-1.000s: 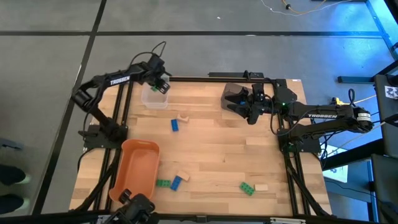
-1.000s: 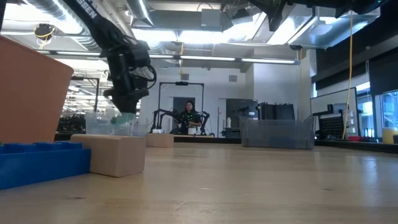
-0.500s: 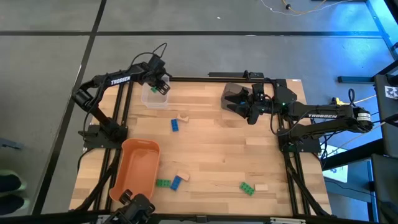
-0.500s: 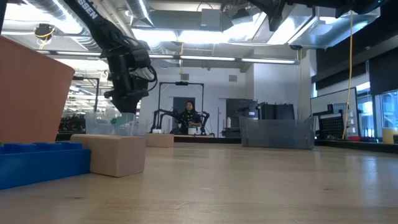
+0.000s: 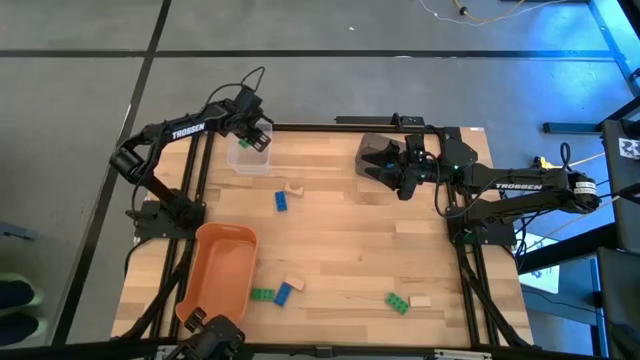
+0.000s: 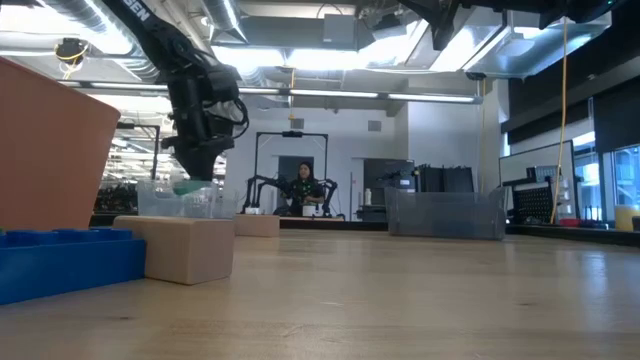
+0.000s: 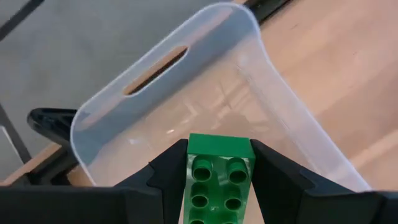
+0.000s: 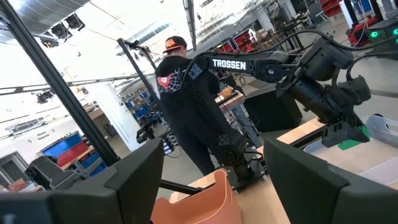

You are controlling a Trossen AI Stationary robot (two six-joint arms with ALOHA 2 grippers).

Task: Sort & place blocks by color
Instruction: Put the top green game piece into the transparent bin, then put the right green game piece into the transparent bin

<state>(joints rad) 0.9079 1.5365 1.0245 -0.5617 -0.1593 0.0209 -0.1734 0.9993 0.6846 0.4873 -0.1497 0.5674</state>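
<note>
My left gripper (image 7: 219,163) is shut on a green block (image 7: 219,174) over the clear bin (image 5: 250,158) at the table's far left corner; the low view shows the green block (image 6: 187,186) at and just below the bin's rim. My right gripper (image 8: 214,186) hangs open and raised beside the dark grey bin (image 5: 375,155) at the far right, with nothing between its fingers. Loose blocks lie flat on the table: a blue block (image 5: 282,201), a tan block (image 5: 294,188), a near group of green (image 5: 262,294), blue (image 5: 285,292) and tan (image 5: 296,284), and a green block (image 5: 398,302) next to a tan one (image 5: 420,300). My left gripper pinches the green block by its two long sides (image 7: 189,163) between its two fingers. The fingers slant down from the table's left side and lie along the block, whose far end (image 7: 219,142) stands just past the fingertips. The block hangs partly inside the mouth of the clear bin, studs toward the wrist camera.
An orange tub (image 5: 220,272) stands at the near left of the table. A person (image 8: 193,106) stands beyond the table's left side. The middle of the wooden table (image 5: 360,240) is bare.
</note>
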